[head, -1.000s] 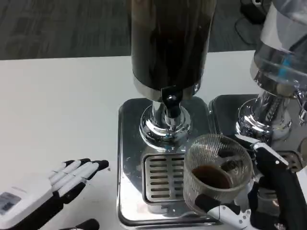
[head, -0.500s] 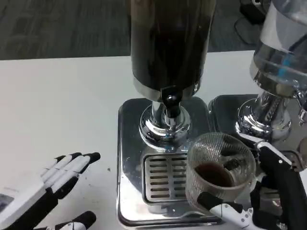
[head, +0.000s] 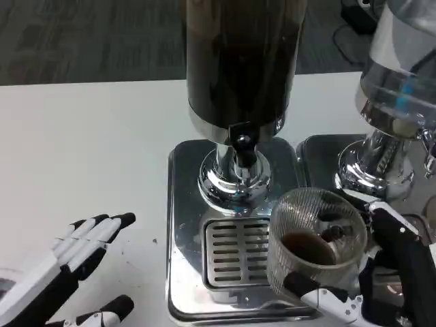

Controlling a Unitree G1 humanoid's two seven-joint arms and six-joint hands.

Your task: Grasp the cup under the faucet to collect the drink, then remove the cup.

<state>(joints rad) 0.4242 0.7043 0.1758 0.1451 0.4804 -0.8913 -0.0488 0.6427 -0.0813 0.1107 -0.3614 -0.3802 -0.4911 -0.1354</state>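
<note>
The right hand point(head: 381, 272) is wrapped around the ribbed clear cup point(head: 315, 245), fingers on both sides of it; much of the hand is cut off at the frame's lower right corner. The cup (a little dark drink in the bottom) sits over the right edge of the drip grate point(head: 235, 252), right of the black faucet point(head: 242, 142). The dark dispenser point(head: 238, 61) is cropped at the top. The left hand point(head: 75, 262) is held above the white table point(head: 82, 150), fingers spread, holding nothing.

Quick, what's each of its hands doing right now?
Left hand: open, fingers apart, holding nothing.
Right hand: holding the ribbed clear glass cup with dark drink in it.
</note>
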